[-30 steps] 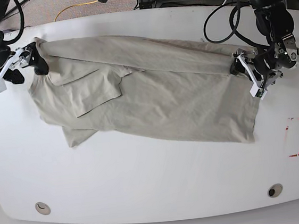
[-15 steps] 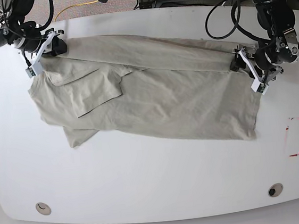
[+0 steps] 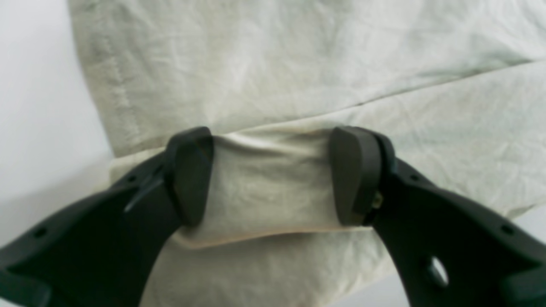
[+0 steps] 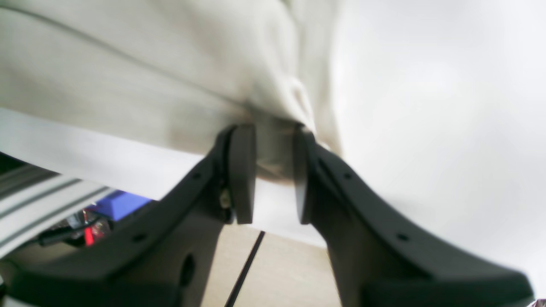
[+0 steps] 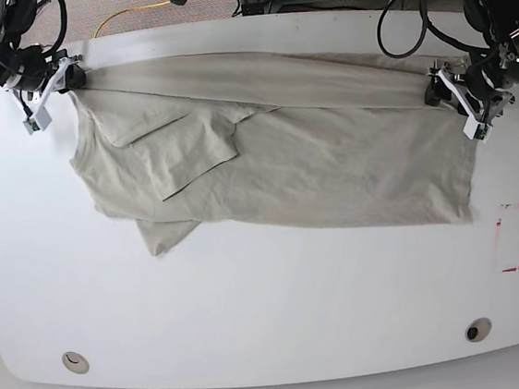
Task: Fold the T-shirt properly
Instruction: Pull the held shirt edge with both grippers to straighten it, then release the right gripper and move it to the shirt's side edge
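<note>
The pale beige soft cotton T-shirt [image 5: 283, 155] is lying spread over the white table [image 5: 272, 314], its near hem slack and flat, 1 sleeve folded inward. Being light and limp, it is likely sagging and creeping between holds, so doubled edges look like the best places to pinch. Along the far edge, the left gripper [image 3: 273, 175] is standing wide around a thick roll of cloth, while the right gripper [image 4: 275, 170] is pinching the opposite corner narrowly.
</note>
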Action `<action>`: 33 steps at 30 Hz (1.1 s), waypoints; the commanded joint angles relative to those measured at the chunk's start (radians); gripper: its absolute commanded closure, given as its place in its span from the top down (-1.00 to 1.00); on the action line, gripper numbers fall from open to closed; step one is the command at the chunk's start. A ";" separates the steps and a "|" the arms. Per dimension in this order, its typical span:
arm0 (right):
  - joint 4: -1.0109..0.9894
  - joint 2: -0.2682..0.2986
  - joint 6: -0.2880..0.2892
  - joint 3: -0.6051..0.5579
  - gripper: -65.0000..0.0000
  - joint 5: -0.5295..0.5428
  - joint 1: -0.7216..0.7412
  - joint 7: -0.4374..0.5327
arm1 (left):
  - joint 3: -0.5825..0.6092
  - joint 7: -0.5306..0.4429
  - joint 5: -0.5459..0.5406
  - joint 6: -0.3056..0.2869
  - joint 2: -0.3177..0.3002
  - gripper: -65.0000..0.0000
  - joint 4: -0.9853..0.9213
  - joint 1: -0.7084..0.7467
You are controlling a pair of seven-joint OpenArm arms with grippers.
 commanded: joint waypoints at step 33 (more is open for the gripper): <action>0.060 0.039 0.001 0.009 0.43 -0.008 0.268 -0.040 | -0.003 0.188 0.057 0.010 0.000 0.24 0.261 0.120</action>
